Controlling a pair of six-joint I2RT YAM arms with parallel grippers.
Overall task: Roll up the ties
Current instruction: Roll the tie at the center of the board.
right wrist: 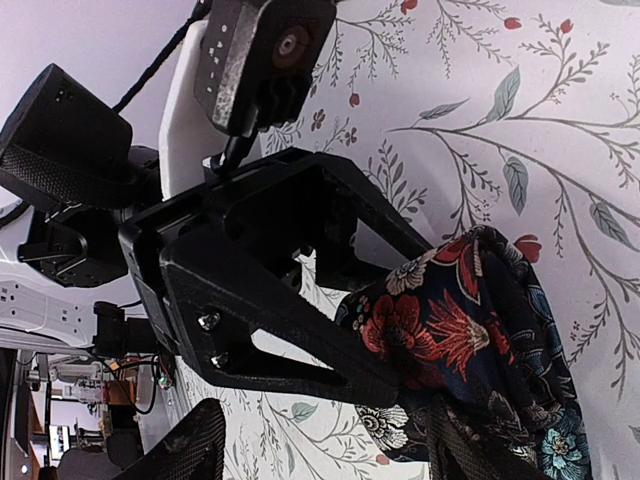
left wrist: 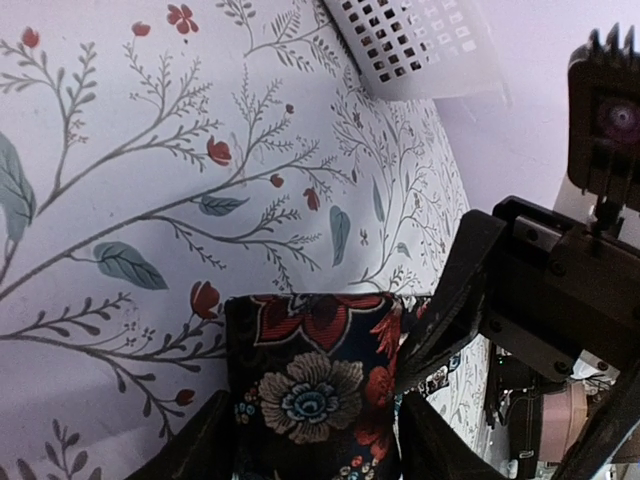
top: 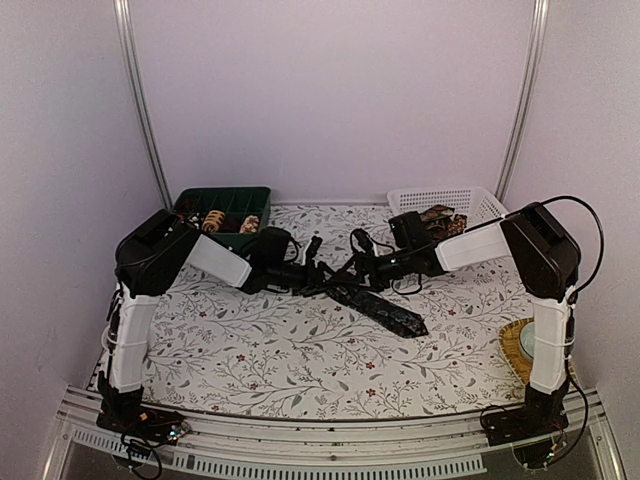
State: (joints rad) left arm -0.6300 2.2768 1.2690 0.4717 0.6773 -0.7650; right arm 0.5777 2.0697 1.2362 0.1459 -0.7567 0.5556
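The white floral-print surface [top: 300, 350] was enclosed by lilac walls [top: 330, 90]. The dark flowered tie [top: 385, 310] was straddled by the left end effector [left wrist: 310, 420], grip unclear; the right end effector [right wrist: 325, 440] was spread apart.

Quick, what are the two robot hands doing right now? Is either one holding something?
Left gripper: closing on the tie.
Right gripper: open, one finger against the tie.

Soft, even, diffuse light — low contrast throughout.
From above the picture runs slightly soft, the black arms [top: 215, 262] lose detail and only faint shadows sit on the tabletop [top: 300, 350]; up close the tie [left wrist: 315, 385] print comes through crisp, while the left gripper [left wrist: 312, 445] and right gripper [right wrist: 325, 455] go dark and blurry at the bottom edge.
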